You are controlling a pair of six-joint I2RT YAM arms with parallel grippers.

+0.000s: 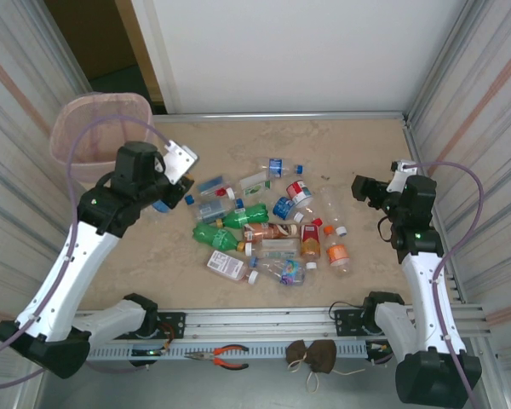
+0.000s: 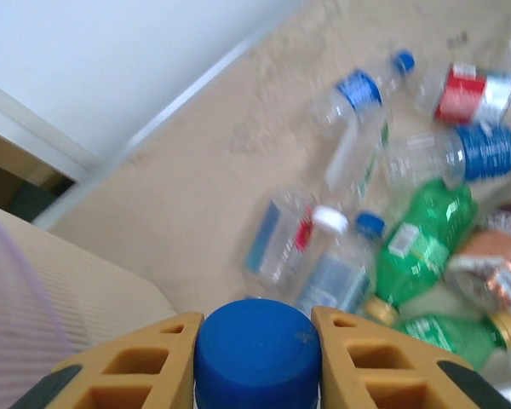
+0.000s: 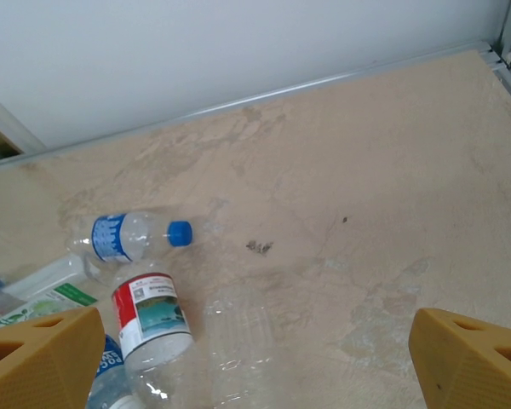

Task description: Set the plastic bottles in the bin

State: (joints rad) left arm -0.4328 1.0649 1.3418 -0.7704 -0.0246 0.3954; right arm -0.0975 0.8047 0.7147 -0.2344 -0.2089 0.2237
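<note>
Top view: left end effector (image 1: 172, 177) at mid-left, just right of bin (image 1: 102, 128) in upper-left corner. Loose bottles (image 1: 264, 230) piled at centre of surface (image 1: 358, 145). Carry fully over rim before release.
Left wrist: fingers clamped on blue-capped bottle (image 2: 257, 354), bottom centre. Grip firm, bottle tilted.
Right wrist: right end effector (image 3: 255, 362) spread wide, empty.
</note>
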